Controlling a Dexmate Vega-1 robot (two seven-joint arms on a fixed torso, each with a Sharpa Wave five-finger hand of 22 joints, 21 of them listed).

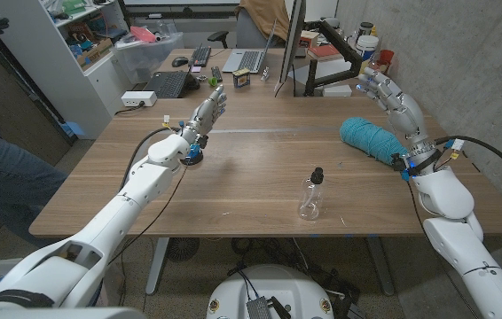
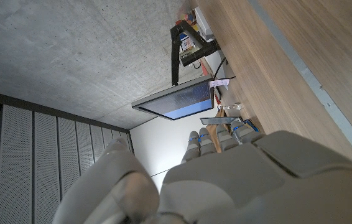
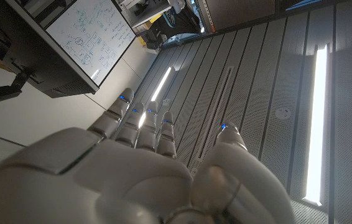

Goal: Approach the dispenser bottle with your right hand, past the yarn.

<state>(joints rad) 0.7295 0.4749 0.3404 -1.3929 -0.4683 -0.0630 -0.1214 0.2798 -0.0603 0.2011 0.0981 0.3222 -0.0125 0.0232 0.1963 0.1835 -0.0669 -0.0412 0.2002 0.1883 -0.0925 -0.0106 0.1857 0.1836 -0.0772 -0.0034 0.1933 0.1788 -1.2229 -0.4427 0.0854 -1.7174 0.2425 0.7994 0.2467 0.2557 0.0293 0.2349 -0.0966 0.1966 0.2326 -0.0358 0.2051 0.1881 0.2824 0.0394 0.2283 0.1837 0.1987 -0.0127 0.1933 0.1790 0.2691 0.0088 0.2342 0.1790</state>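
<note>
Bottle [image 1: 310, 197] upright near the bench's [image 1: 233, 177] front edge, a little right of centre, clear-bodied with a black pump top, touched by nothing. Teal yarn [image 1: 368, 138] farther back and to the right, lying on its side, between bottle and right hand.

Risks, as judged from here: a low sweep from the right hand's present spot straight toward the bottle likely to clip or roll the yarn, since the skein sits on that line. A fast or high-side arrival likely to tip the bottle, light and narrow-based as it looks. A push from the side likely to slide it off the near edge.

Right hand [image 1: 396, 96] raised above the bench behind the yarn, well apart from the bottle, fingers [image 3: 140, 124] straight, side by side, pointing up and away, holding nothing. Forearm angled up from the bottom right corner, wrist just past the yarn's far end.

Left hand [image 1: 209, 110] farther back on the left, lifted off the bench, fingers extended and slightly apart, holding nothing.
</note>
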